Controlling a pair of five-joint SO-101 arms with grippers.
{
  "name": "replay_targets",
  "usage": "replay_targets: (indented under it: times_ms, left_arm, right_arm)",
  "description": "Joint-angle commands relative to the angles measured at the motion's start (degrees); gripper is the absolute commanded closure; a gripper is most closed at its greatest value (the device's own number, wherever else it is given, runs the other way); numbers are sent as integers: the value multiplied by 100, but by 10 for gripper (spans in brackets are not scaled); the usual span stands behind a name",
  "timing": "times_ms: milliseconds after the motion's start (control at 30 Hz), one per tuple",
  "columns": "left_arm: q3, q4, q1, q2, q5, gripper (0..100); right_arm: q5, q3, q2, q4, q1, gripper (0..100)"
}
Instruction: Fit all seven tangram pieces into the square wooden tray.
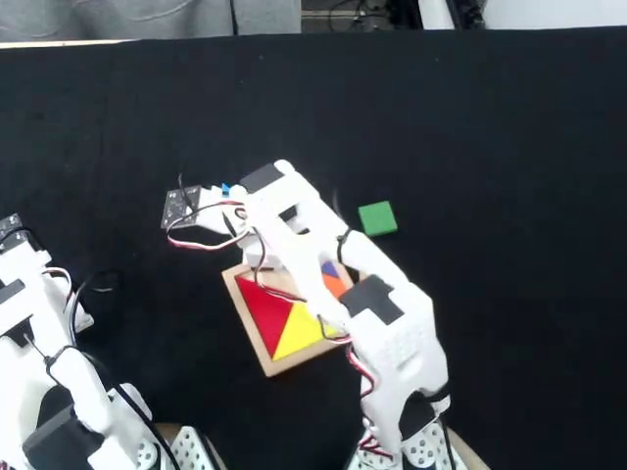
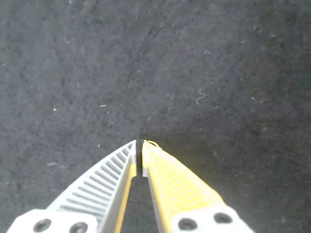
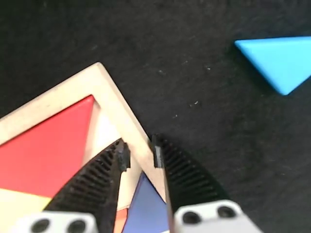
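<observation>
The square wooden tray (image 1: 257, 345) lies mid-table, holding a red triangle (image 1: 263, 302), a yellow triangle (image 1: 300, 335) and an orange piece (image 1: 334, 285). The right arm (image 1: 323, 264) leans over its far corner. My right gripper (image 3: 139, 154) has black fingers a narrow gap apart, straddling the tray rim (image 3: 109, 92). Under it lie the red triangle (image 3: 43, 145) and a dark blue piece (image 3: 146, 208). A light blue triangle (image 3: 282, 60) lies on the cloth beyond the tray. A green square (image 1: 377, 217) sits right of the arm. My left gripper (image 2: 140, 145) is shut over bare cloth.
A black cloth (image 1: 509, 147) covers the whole table. The left arm (image 1: 39, 333) stands at the near left corner, away from the tray. Cables (image 1: 201, 240) loop off the right arm's wrist near the tray's far corner.
</observation>
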Motion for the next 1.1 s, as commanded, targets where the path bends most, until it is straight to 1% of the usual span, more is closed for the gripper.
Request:
replay_targets:
  times_ms: [0, 200, 300, 367, 433, 533, 600, 667, 700, 767, 800, 900, 1000, 1067]
  left_arm:
    - [-13, -62, 40, -158, -44, 967]
    - [-13, -62, 40, -158, -44, 967]
    - [-13, -62, 40, -158, -44, 967]
    - [-13, -62, 48, -158, -44, 967]
    - [-13, -62, 48, -158, -44, 967]
    - [-13, -62, 48, -158, -53, 967]
    - [-13, -62, 48, -158, -62, 967]
    - [-4, -62, 48, -158, -70, 967]
    - [-4, -62, 48, -158, -70, 967]
    - [22, -62, 48, -158, -70, 967]
    - [22, -62, 48, -158, -70, 967]
    - [22, -62, 48, -158, -70, 967]
    - [22, -62, 136, -158, -79, 966]
    - [66, -62, 303, -167, -79, 966]
  right_arm:
    - [-149, -259, 13, -369, 123, 985]
    - [-659, -338, -22, -571, 404, 986]
    - [-1222, -593, -31, -484, 519, 983]
    - [-1407, -760, -127, -132, 501, 965]
    - [-1248, -831, -330, 484, 343, 861]
    - [-1231, -892, -848, 967, 229, 646]
    - [-1231, -936, -1279, 1266, 246, 530]
    - [-1266, -936, -1780, 1635, 290, 462]
    - [-1389, -936, -2062, 1820, 369, 459]
    - [-1767, -884, -2659, 2154, 571, 481]
    - [-1916, -804, -2923, 2303, 756, 512]
    - [-2497, -180, -3609, 2382, 1442, 669]
    - [-3191, 910, -4022, 1776, 1952, 874]
    - [-3279, 1754, -4180, 1213, 1969, 956]
